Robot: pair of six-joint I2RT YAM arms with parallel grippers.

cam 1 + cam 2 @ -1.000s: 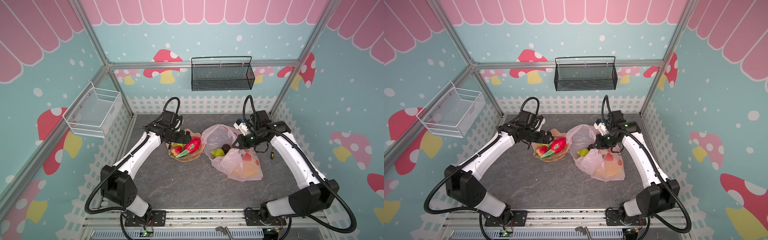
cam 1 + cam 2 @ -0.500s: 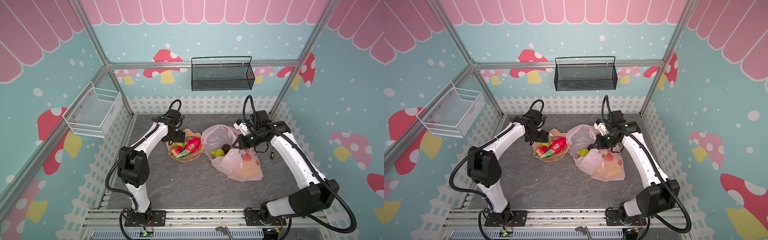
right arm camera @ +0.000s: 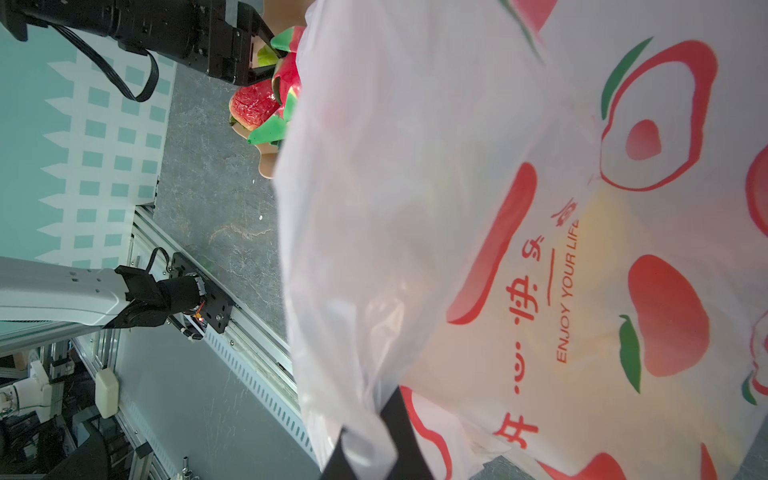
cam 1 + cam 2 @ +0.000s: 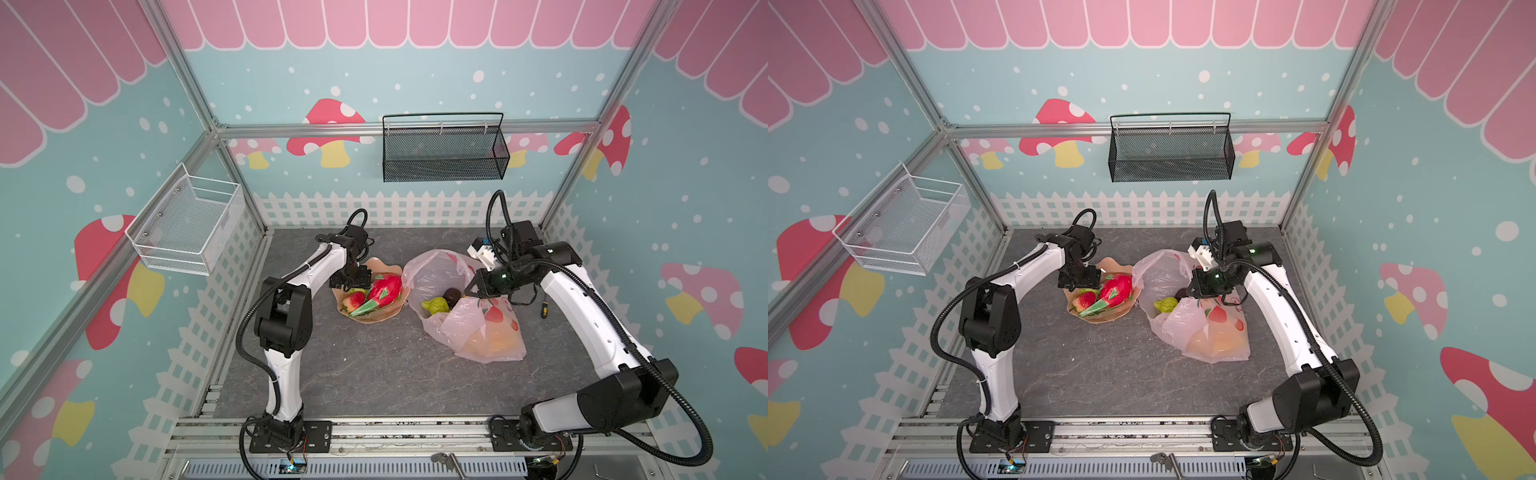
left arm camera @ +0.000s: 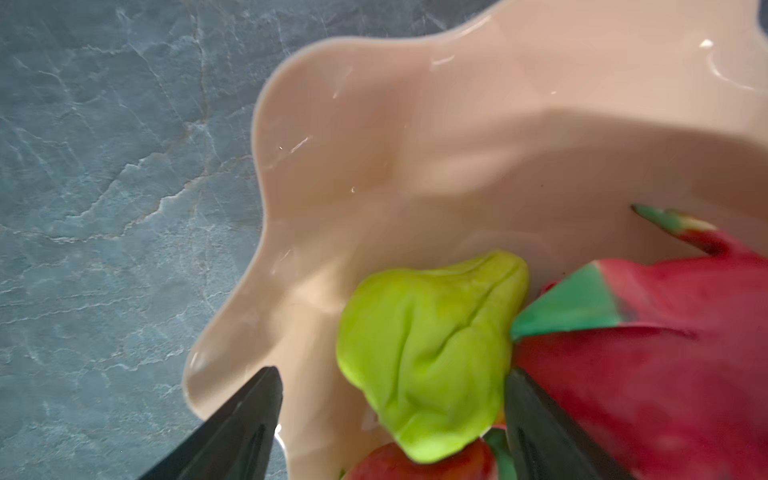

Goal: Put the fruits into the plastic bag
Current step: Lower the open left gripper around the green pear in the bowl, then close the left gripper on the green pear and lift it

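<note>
Now, just left of centre in both top views, the left gripper (image 4: 352,286) hangs low over the upper left part of a tan wavy dish (image 4: 376,264). Its wrist view shows two dark fingers spread apart on either side of a wrinkled green fruit (image 5: 428,353). One finger is at the fruit's edge, wedged next to the red dragon fruit (image 4: 384,289). The other stands clear over bare dish. Nothing is gripped yet. A smaller red fruit (image 4: 354,300) lies in the dish too.

Right of centre, the pale pink plastic bag (image 4: 436,274) lies on the grey table (image 4: 374,374), its mouth turned toward the dish. The right gripper (image 4: 473,291) is clenched on the bag's rim, holding the mouth up and open. Inside are a green pear (image 4: 435,306), a dark brown fruit (image 4: 451,296) and, deeper toward the lower right, an orange shape (image 4: 490,343).

The step in hand looks like picking up the green fruit. To do it well, the fingers should be centred on the fruit before closing so that they do not catch the dragon fruit's green tips. Then the fruit should be lifted straight up, clear of the dish rim, while the bag's mouth is held wide.
</note>
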